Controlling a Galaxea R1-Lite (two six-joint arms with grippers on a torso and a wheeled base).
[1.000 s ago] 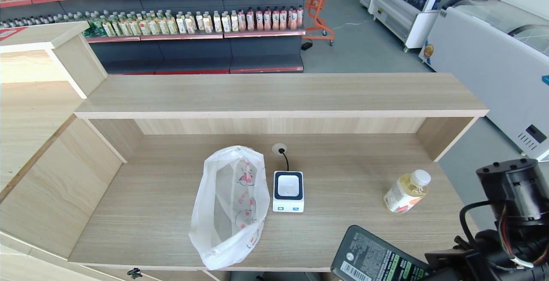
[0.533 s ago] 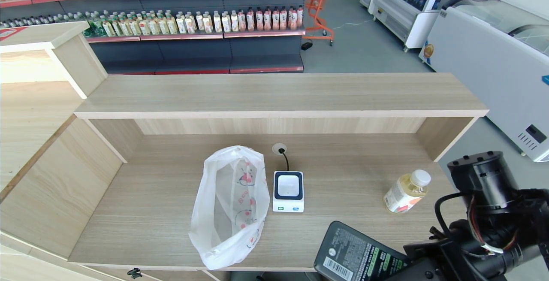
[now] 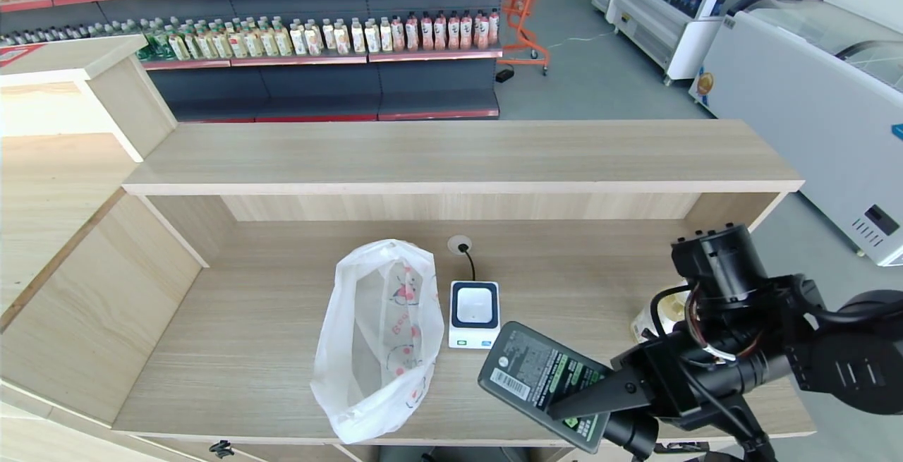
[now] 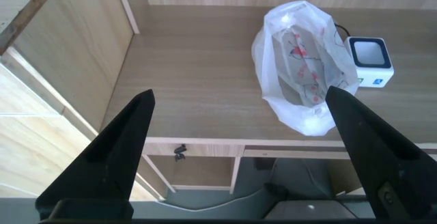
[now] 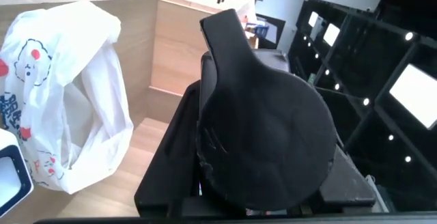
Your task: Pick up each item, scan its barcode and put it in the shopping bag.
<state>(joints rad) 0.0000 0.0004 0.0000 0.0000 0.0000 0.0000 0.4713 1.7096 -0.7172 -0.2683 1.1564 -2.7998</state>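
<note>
reaching in from the right of the small white, dark-topped scanner (image 3: 474,312), the right gripper (image 3: 589,405) clamps a flat black package (image 3: 525,367), barcode label up, just in front of it. the left wrist view shows the left gripper (image 4: 239,92) spread wide, and the white plastic shopping bag (image 4: 304,67) just left of the scanner. over the last second, package and arm swung toward the scanner, covering most of the pale yellow bottle (image 3: 642,326).
</note>
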